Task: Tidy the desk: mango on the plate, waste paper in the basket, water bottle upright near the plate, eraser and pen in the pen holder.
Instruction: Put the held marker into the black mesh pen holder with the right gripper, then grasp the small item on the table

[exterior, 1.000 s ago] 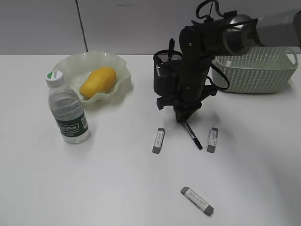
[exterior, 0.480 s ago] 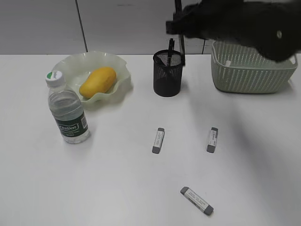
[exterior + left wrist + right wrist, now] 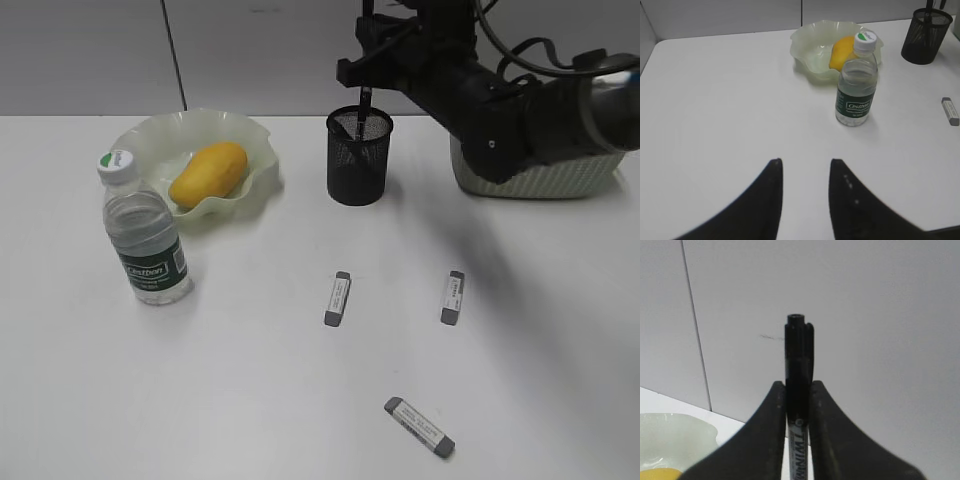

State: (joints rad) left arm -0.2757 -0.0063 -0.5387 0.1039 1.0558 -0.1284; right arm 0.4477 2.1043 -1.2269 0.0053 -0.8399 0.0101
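White desk (image 3: 250, 400): right gripper (image 3: 798, 405) clamps the pen (image 3: 799, 360) above the pen holder (image 3: 359, 157); centre, lower, then release.

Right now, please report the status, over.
Right pincer shut on pen, above pen holder. Left pincer open, idle. Three erasers on desk. Nothing blocking.
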